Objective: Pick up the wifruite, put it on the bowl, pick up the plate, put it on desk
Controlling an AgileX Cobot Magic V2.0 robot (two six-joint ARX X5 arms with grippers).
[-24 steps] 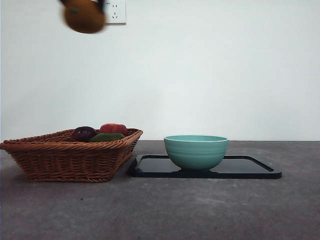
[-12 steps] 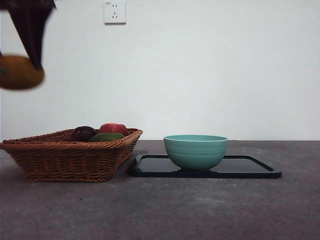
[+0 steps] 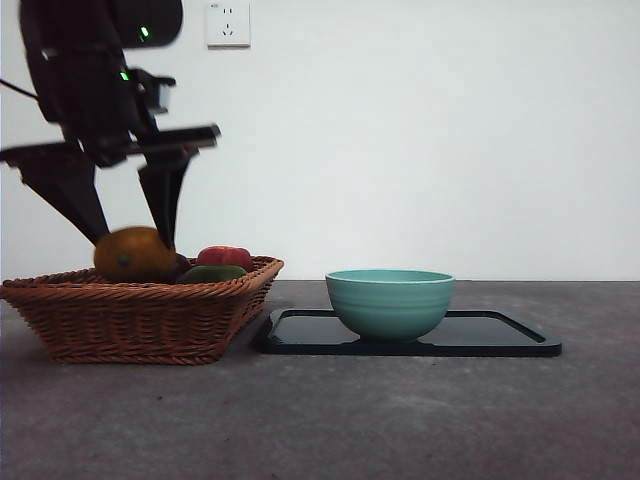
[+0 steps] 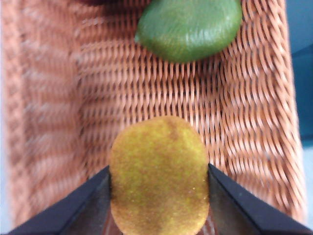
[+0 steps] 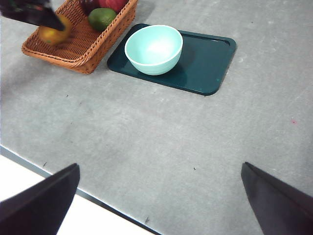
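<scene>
A: Down at the basket now — wifruite (image 3: 132, 254) was high at frame's left edge half a sec ago, higher yet near the wall socket (image 3: 228, 23) before that. Front view: left hand (image 3: 131, 236) hangs just over the wicker basket (image 3: 140, 315), fruit pinched betw. its jaws at rim level, beside the red fruit (image 3: 226, 256). Bowl (image 3: 390, 302) sits on the dark tray (image 3: 500, 338), apart to the side; neither has budged.

B: Left wrist?

A: Jaws pressed on both flanks of the wifruite (image 4: 159, 176), basket weave beneath, green fruit (image 4: 190, 28) beyond. Skin looks fuzzy-matte, so prob. not slippery; small, light, likely firm-ish. Grip across the widest middle, as it is, seems right.

B: Right wrist?

A: Right hand (image 5: 161, 196) spread wide, idle over bare table (image 5: 161, 132), well apart from the bowl (image 5: 153, 49). Fruit (image 5: 54, 34) visible at the basket's far end, under the other arm.
</scene>
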